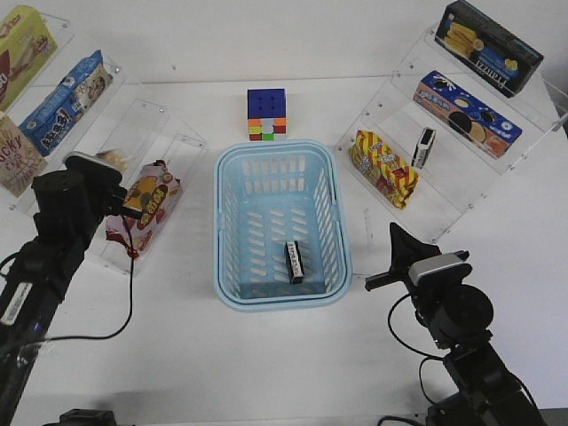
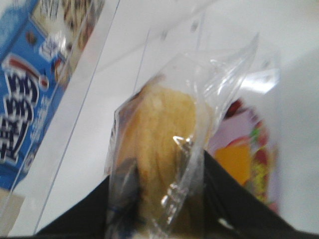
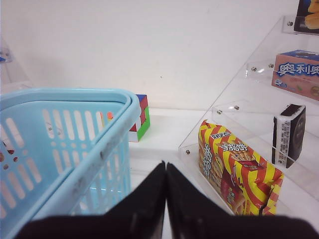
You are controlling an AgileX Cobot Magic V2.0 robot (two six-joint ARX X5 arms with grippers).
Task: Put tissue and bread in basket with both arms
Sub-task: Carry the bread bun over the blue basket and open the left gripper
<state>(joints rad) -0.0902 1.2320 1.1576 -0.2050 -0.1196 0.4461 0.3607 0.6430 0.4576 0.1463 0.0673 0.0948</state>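
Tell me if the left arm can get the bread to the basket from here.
Probably yes. The left gripper holds the bread at the shelf, and nothing stands between it and the open-topped basket; only the tissue lies inside.

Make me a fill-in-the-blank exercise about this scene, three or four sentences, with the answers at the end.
1. The tissue lies on the floor of the light blue ____.
2. The left gripper is shut on the wrapped ____.
3. The right gripper has its fingers pressed together and holds ____.
4. The coloured puzzle cube stands on the table just ____ the basket, on the side away from the robot.

Missing words: basket; bread; nothing; behind
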